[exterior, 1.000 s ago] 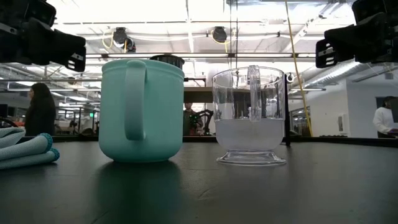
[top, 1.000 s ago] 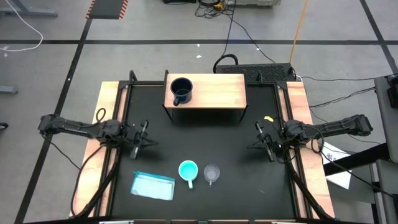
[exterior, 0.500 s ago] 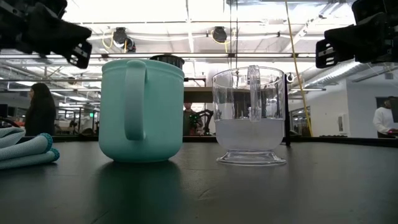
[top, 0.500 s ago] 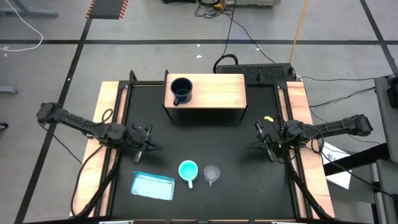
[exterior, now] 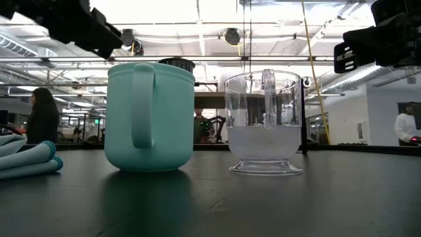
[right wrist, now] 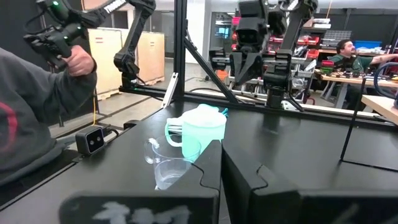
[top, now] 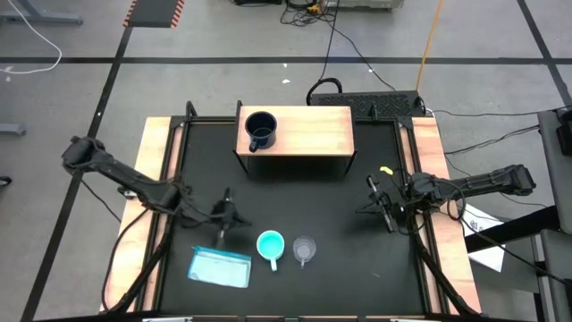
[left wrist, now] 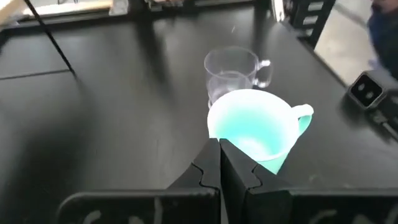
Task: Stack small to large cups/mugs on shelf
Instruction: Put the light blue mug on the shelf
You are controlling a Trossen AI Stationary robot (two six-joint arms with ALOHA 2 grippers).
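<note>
A dark navy mug (top: 260, 131) stands on the left part of the light wooden shelf (top: 308, 130) at the table's far side. Near the front edge, a turquoise mug (top: 270, 245) and a smaller clear cup (top: 305, 249) stand upright side by side on the black table; the left wrist view also shows the turquoise mug (left wrist: 258, 130) and the clear cup (left wrist: 231, 68). My left gripper (top: 231, 216) hovers shut, tipped down, just left of the turquoise mug and touches nothing. My right gripper (top: 368, 208) waits shut at the table's right side.
A flat light-blue packet (top: 220, 266) lies at the front left, close to the turquoise mug. The shelf's right part is bare wood. Light wooden strips (top: 157, 170) run along both table sides. A person's hand and sleeve (right wrist: 37, 112) show beyond the table in the right wrist view.
My left gripper has swung from the table's left side toward the right and near edge, closing on the turquoise mug, rising a little and tipping its fingers downward. It stays shut. The mugs and the cup have not moved.
</note>
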